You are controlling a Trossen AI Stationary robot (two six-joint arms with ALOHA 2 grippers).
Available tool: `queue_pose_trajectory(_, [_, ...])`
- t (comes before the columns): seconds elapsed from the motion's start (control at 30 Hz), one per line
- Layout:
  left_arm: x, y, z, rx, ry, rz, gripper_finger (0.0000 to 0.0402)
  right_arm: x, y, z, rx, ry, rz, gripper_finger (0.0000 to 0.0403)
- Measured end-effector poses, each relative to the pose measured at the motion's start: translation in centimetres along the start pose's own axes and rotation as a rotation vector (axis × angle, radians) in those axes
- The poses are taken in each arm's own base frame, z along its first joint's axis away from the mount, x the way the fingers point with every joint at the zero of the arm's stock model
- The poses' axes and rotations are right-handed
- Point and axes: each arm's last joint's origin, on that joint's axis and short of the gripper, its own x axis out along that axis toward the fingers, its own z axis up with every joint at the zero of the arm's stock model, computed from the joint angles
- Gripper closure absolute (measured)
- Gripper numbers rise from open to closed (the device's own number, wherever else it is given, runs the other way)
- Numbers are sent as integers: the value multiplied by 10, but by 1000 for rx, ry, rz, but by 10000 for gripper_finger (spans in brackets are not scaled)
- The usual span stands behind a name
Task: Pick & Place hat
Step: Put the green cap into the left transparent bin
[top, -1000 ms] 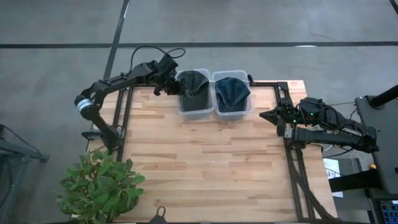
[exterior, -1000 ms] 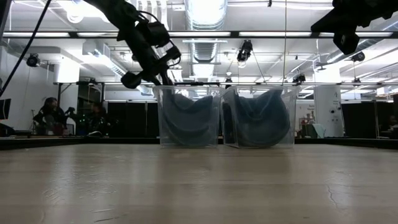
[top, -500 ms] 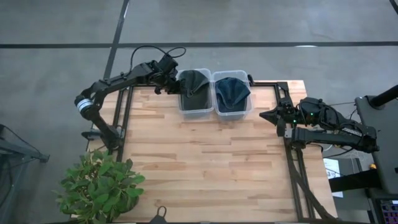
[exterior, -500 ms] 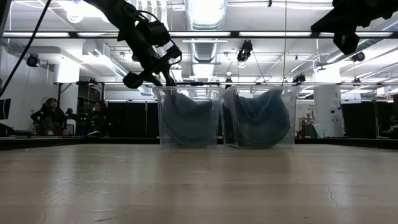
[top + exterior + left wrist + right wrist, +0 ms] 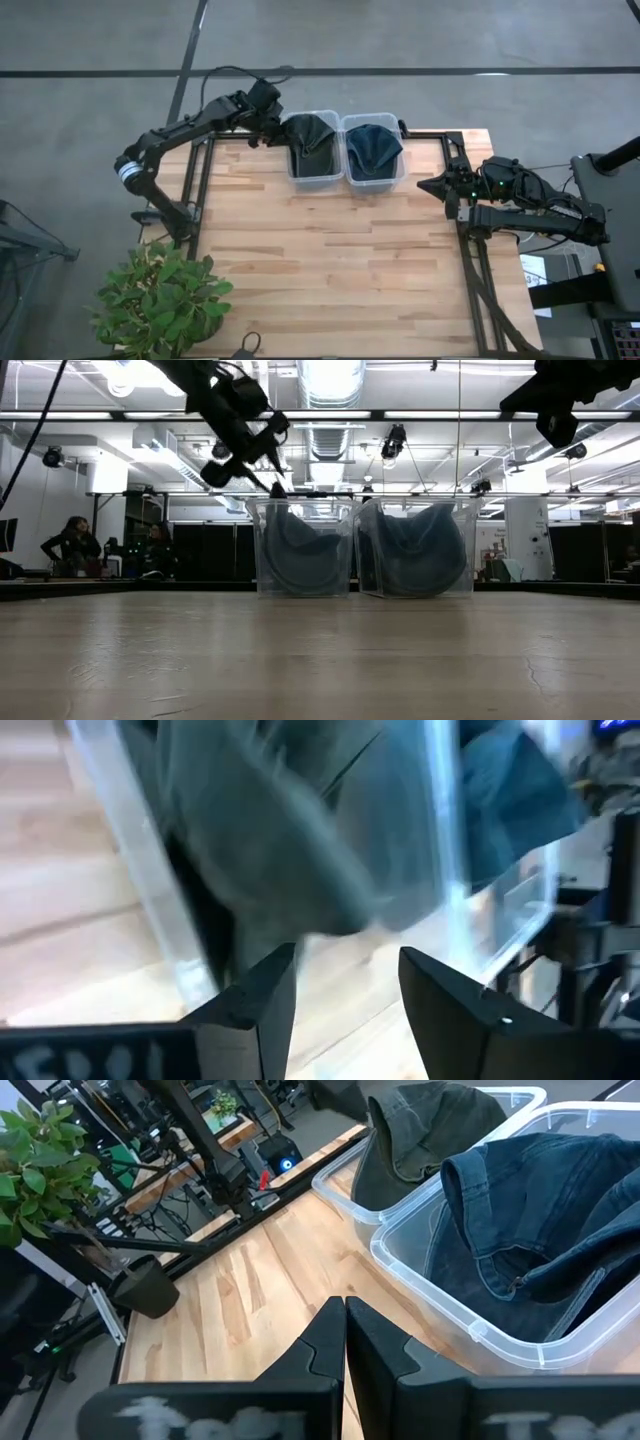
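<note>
A dark grey-green hat [image 5: 312, 142] lies heaped in the left clear bin [image 5: 300, 176] at the table's far edge. It also shows in the right wrist view as a hat [image 5: 430, 1130]. A blue denim hat [image 5: 373, 147] fills the right bin [image 5: 396, 178]. My left gripper [image 5: 345, 995] is open, just left of the left bin and above its rim [image 5: 272, 484]. Nothing is between its fingers. My right gripper [image 5: 345, 1335] is shut and empty, hovering at the table's right edge [image 5: 425, 186].
A potted plant [image 5: 165, 300] stands off the table's near left corner. Dark frame rails [image 5: 470, 250] run along both sides of the table. Bare wooden tabletop [image 5: 330, 260] stretches in front of the bins. People sit in the room behind [image 5: 70, 545].
My left gripper has risen at the left bin's rim. The grey-green hat stays in the bin.
</note>
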Motion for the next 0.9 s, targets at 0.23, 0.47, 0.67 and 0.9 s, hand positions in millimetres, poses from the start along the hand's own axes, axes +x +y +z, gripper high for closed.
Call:
queue_pose_trajectory(0.23, [-27,-26,12,79,-201,-38,232,0,0,0,1,0,0,394])
queue_pose_trajectory(0.47, [2,-18,26,124,-210,41,232,0,0,0,1,0,0,394])
queue_pose_trajectory(0.67, [45,-1,33,106,-106,111,232,0,0,0,5,0,0,394])
queue_pose_trajectory(0.9, [73,9,36,79,-20,150,232,0,0,0,5,0,0,394])
